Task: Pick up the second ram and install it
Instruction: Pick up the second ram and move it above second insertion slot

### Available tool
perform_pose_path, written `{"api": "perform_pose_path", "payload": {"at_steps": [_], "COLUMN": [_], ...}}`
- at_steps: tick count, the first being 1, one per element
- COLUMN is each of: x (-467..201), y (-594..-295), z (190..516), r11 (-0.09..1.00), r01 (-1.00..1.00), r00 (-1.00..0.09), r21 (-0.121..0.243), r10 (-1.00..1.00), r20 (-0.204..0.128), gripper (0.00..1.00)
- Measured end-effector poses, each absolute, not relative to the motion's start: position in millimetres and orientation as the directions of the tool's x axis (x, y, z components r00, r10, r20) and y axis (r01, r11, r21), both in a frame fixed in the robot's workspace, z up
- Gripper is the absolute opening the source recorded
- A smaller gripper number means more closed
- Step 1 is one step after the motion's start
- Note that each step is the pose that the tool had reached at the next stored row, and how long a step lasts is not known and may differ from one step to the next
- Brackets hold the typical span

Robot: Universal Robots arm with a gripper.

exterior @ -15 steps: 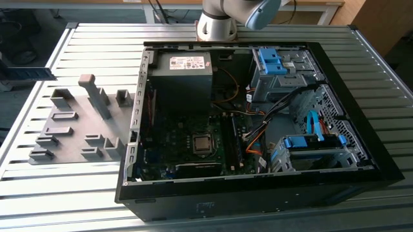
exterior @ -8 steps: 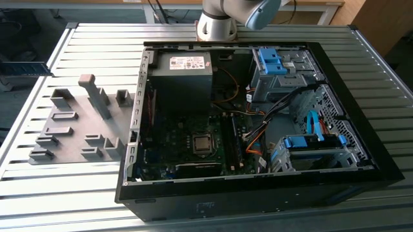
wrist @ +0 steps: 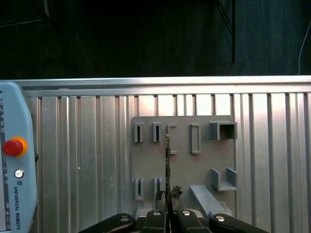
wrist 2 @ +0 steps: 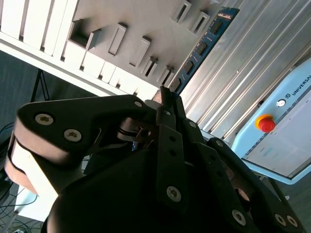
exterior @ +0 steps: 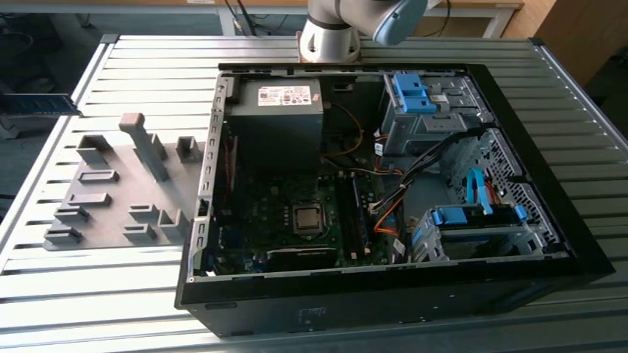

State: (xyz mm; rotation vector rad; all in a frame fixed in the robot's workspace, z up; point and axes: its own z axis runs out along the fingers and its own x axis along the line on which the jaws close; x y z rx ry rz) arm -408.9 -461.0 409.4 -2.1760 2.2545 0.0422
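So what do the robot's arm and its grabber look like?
The arm is a fat silvery-grey tube with a pale blue cap on its joint. The gripper is matte black, built from flat bars joined by shiny round screws, and it narrows to a thin tip.

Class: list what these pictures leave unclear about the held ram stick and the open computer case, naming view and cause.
Chip faces of the second ram: it is edge-on in the first wrist view.
Its gripped end: covered by the gripper in the second wrist view.
Memory slots inside the computer case: too small and dark in the exterior view.
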Motion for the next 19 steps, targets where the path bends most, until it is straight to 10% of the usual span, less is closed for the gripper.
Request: {"api": "perform_pose_path", "payload": {"at_steps": [19], "x": [-403.0], "y": [-461.0], "z": [409.4], "r11": [0.035], "r01": [-0.999], "r00": [-0.036], "r21": [0.014], "r10": [-0.999], "r20": [-0.024], "gripper": [0.14]}}
